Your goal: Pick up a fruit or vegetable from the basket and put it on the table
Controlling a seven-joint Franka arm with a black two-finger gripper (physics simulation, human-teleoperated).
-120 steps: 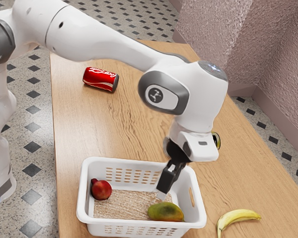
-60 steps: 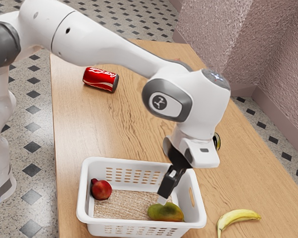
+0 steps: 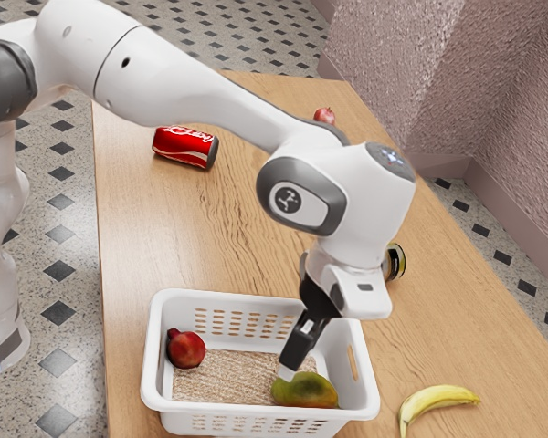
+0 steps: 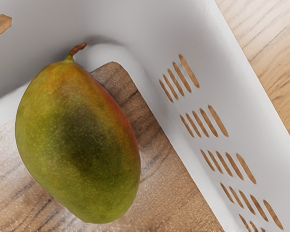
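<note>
right down by the mango (image 3: 306, 391), inside the white basket (image 3: 210, 294)!
poised close with the black gripper (image 3: 286, 372), holding nothing, can't tell how far open; next, a banana (image 3: 438, 398) on the table (image 3: 183, 237), a pomegranate (image 3: 187, 350) in the basket, then a dark round container (image 3: 397, 262), a coca-cola can (image 3: 184, 146) and, farthest, a reddish fruit (image 3: 324, 116).

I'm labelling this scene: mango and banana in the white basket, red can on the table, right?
The banana is wrong: the exterior view shows it on the table, outside the basket. The mango is in the white basket, and the red can lies on the table.
</note>
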